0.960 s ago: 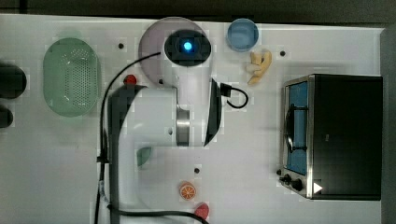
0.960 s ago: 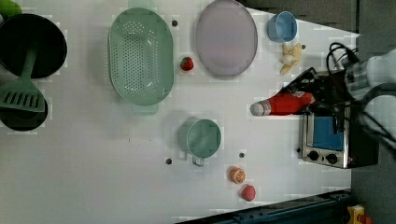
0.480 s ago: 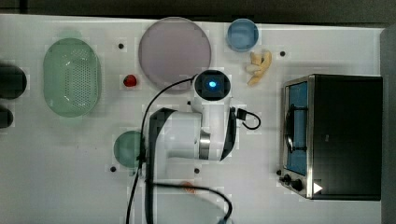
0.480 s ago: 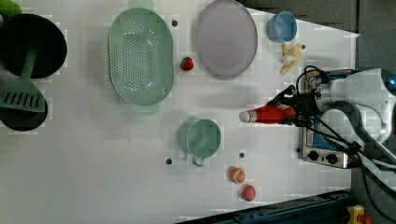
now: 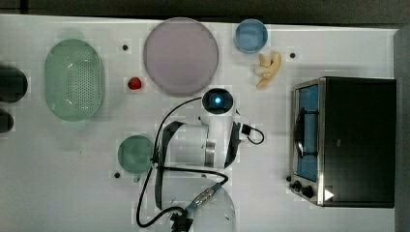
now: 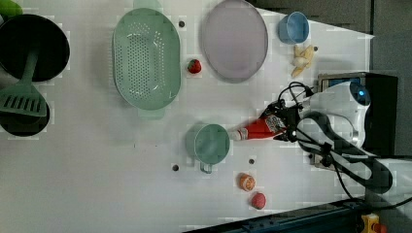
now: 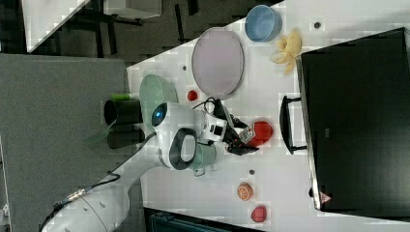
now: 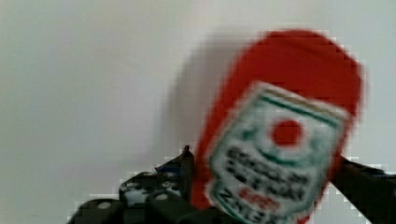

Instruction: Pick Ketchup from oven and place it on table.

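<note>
Ketchup (image 6: pixel 260 128) is out of the oven (image 6: pixel 379 111) and over the open table (image 6: pixel 97 160). In the left view it lies roughly level: white cap at 9 o'clock, base at 3 o'clock toward the oven. The cap is just beside the rim of the green mug (image 6: pixel 211 144), and I can't tell if they touch.

The gripper (image 6: pixel 284 127) is at the bottle's base end. In the wrist view the ketchup sits right in the claw, label facing the camera. I can't tell whether the claw is clamping the bottle or has let go. I also can't tell if the bottle rests on the table or hangs just above it; its shadow looks close.

Judgement: this is the place/release step and the task is nearly done.

Risks:
- The bottle is round and on its side, so it can roll when free, toward the orange slice (image 6: pixel 247 182) at 6 o'clock.
- If the cap clips the mug, either the mug shifts or the bottle pivots.
- A retreat that isn't straight up could let the claw drag the base end.
- A retreat toward 3 o'clock heads for the oven front.
</note>
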{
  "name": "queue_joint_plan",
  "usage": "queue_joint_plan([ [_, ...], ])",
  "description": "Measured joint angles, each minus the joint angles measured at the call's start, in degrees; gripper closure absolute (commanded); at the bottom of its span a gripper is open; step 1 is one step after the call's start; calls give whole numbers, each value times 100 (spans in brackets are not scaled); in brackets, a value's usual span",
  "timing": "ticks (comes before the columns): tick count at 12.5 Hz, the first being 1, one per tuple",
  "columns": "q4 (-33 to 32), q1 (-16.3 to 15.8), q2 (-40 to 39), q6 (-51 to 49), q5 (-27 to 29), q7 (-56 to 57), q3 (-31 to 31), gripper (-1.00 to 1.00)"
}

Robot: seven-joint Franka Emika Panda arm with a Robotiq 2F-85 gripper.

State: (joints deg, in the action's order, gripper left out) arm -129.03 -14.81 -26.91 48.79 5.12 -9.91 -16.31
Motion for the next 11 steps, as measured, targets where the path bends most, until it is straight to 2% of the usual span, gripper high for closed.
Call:
queue_joint_plan([
  [3,-157,42,429,-39,26,-10,34,-100],
  [5,90,59,968,-403,77,-9,60,-100],
  [7,727,15,1689,-1298,-186,-13,67,-100],
  [11,2635,-59,2643,-3177,-129,-26,56,-100],
])
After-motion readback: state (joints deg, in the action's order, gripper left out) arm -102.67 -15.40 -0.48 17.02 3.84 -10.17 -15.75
